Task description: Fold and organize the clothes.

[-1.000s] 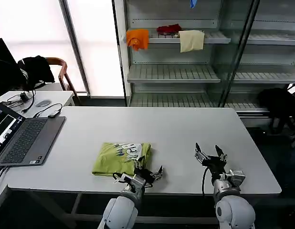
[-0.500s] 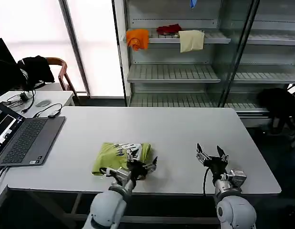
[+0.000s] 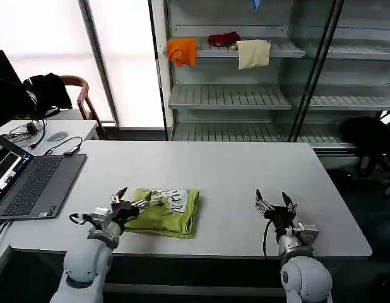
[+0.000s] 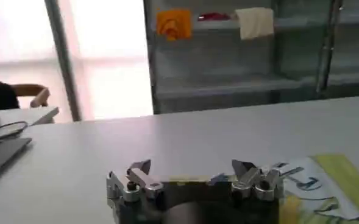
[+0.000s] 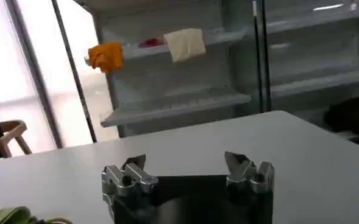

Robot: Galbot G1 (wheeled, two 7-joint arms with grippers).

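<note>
Metal fingers of the left gripper (image 3: 130, 201) stand spread wide with nothing between them, low over the white table (image 3: 233, 170) at the left edge of the lime-green T-shirt (image 3: 165, 213); the wrist view shows the same open span (image 4: 191, 175) with the shirt (image 4: 325, 189) beside it. The shirt lies folded into a rough rectangle near the table's front edge, its pale print facing up; the print's dark lettering cannot be read. The right gripper (image 3: 275, 207) hovers well apart over the table's right side, fingers wide and empty (image 5: 186, 172). A grey laptop (image 3: 31, 183) sits open at the table's left end. On the shelf unit (image 3: 245, 95) behind lie an orange cloth (image 3: 182, 50), a red cloth (image 3: 224, 38) and a cream cloth (image 3: 253, 53).
</note>
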